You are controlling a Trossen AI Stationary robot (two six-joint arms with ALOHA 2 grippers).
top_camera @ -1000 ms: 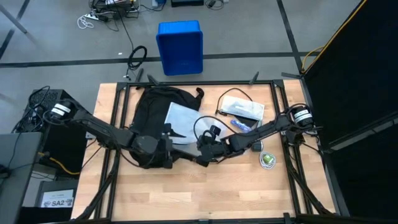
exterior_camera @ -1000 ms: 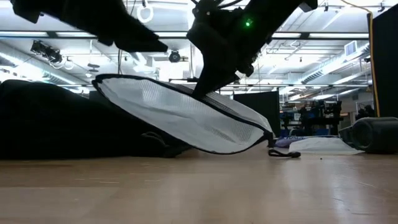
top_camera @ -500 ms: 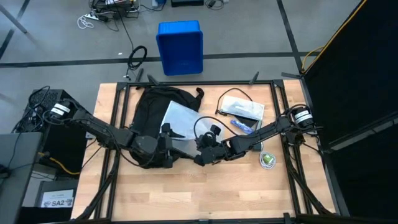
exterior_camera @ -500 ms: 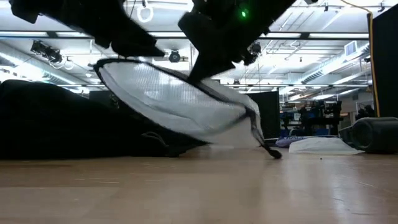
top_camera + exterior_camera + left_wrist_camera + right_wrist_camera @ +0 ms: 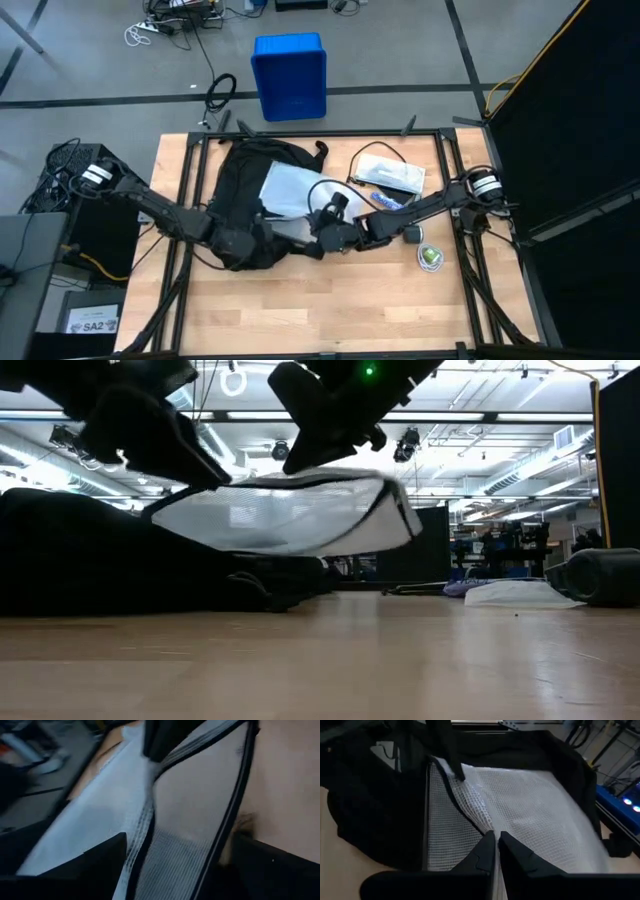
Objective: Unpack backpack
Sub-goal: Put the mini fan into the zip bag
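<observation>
Wooden desk point(image 5: 330, 310) inside a black frame, grey floor and a blue bin point(image 5: 289, 75) behind it, that's your setup. Your backpack point(image 5: 243, 185) lies flat on the left-centre of the desk, rounded top pointing toward the bin, with the mouth facing the right arm.

Fully out of it is a white mesh pouch point(image 5: 290, 190) with black zipper edging. Your right hand point(image 5: 496, 845) is pinched shut on the pouch's near edge, and the low view shows the pouch lifted clear of the wood. Your left hand point(image 5: 262, 232) sits at the bag's lower edge right next to the pouch, fingers spread wide and gripping nothing as far as I can tell.

If it were me: keep that pinch firm and carry the pouch over toward the right, clear of the bag.

Drop zone looks like the right side, near the white packet point(image 5: 390, 172), the blue thing point(image 5: 385, 200) and the green round item point(image 5: 430, 256). Leave space around those.
</observation>
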